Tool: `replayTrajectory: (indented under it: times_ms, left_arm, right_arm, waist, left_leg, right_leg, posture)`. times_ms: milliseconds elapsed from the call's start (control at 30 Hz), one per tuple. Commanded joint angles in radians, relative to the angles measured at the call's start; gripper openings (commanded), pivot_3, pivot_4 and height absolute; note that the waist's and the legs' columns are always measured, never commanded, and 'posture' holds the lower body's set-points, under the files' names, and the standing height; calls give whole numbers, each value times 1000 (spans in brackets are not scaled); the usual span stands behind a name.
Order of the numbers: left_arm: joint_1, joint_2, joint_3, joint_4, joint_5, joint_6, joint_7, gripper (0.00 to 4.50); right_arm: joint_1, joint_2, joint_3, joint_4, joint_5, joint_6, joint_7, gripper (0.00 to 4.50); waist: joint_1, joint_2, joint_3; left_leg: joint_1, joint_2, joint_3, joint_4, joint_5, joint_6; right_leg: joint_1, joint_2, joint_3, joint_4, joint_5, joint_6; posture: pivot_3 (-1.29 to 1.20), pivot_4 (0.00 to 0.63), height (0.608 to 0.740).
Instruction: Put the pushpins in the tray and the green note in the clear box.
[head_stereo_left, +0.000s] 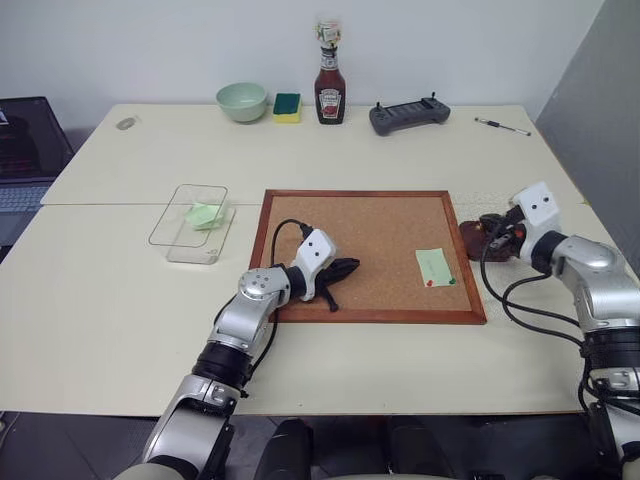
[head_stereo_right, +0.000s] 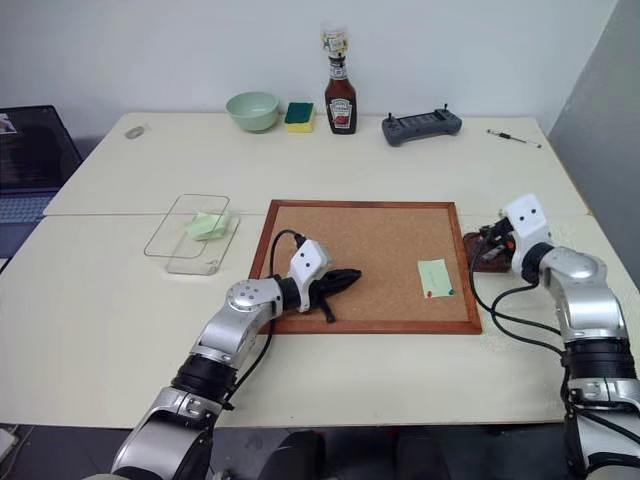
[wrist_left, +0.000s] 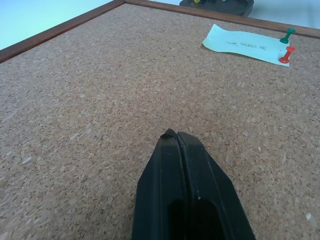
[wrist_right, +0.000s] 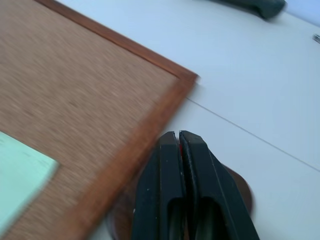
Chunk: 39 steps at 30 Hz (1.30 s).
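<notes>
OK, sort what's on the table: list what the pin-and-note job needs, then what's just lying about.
Job:
red pushpin
green pushpin
green note, pinned on the cork board
tray
clear box

Lying about:
bowl
sponge
ketchup bottle
controller
pen

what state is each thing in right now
green note: flat on the cork board, pinned
pushpins: red and green, both stuck in the note's edge
tray: a yellow pin visible in it, right pincer over it, shut
clear box: holds folded green paper
left pincer: shut, over the board
</notes>
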<state>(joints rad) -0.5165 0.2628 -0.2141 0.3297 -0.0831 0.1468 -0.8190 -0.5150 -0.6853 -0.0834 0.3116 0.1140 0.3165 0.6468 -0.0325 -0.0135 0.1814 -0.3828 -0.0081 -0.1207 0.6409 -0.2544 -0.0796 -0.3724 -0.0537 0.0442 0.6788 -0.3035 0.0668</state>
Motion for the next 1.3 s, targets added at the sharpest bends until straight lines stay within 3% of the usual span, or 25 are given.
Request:
replayTrajectory:
  times_ms: [33, 400, 600, 633, 767, 933, 1300]
  left_arm:
    - [32, -9, -37, 21, 15, 13, -17, 0]
    - [37, -10, -37, 23, 24, 5, -13, 0]
    - [42, -10, -35, 17, 25, 2, -9, 0]
    - [41, -11, -35, 17, 25, 0, -8, 0]
    - [40, -12, -35, 18, 26, -3, -7, 0]
    - [41, -9, -31, 16, 27, -3, -6, 0]
    - [44, -5, -34, 15, 23, -4, -13, 0]
  right_arm:
    - [-1, -26, 13, 8, -55, -65, -21, 13]
    - [11, -37, 71, 47, -140, -121, -21, 13]
    - [9, -34, 59, 53, -150, -112, -41, 1054]
    - [9, -32, 54, 52, -147, -113, -46, 1454]
    - [12, -25, 22, 23, -120, -91, -53, 2010]
    - [40, -50, -50, -82, -8, 16, 31, 2989]
    - [244, -94, -47, -361, 192, 196, 257, 2989]
  waist:
    - [0, 0, 0]
    - [0, 0, 0]
    - [0, 0, 0]
    - [0, 0, 0]
    - [0, 0, 0]
    - [0, 0, 0]
    - [-1, 2, -1]
  left_leg:
    - [0, 0, 0, 0, 0, 0]
    - [0, 0, 0, 0, 0, 0]
    - [0, 0, 0, 0, 0, 0]
    - [0, 0, 0, 0, 0, 0]
    - [0, 0, 0, 0, 0, 0]
    - [0, 0, 0, 0, 0, 0]
    - [1, 0, 0, 0, 0, 0]
  right_leg:
    - [0, 0, 0, 0, 0, 0]
    - [0, 0, 0, 0, 0, 0]
    - [0, 0, 0, 0, 0, 0]
    - [0, 0, 0, 0, 0, 0]
    - [0, 0, 0, 0, 0, 0]
    - [0, 0, 0, 0, 0, 0]
    - [2, 0, 0, -1, 0, 0]
  posture:
    - [0, 150, 740]
    - [0, 150, 740]
    - [0, 150, 740]
    - [0, 150, 740]
    - [0, 150, 740]
    - [0, 150, 740]
    - [0, 150, 740]
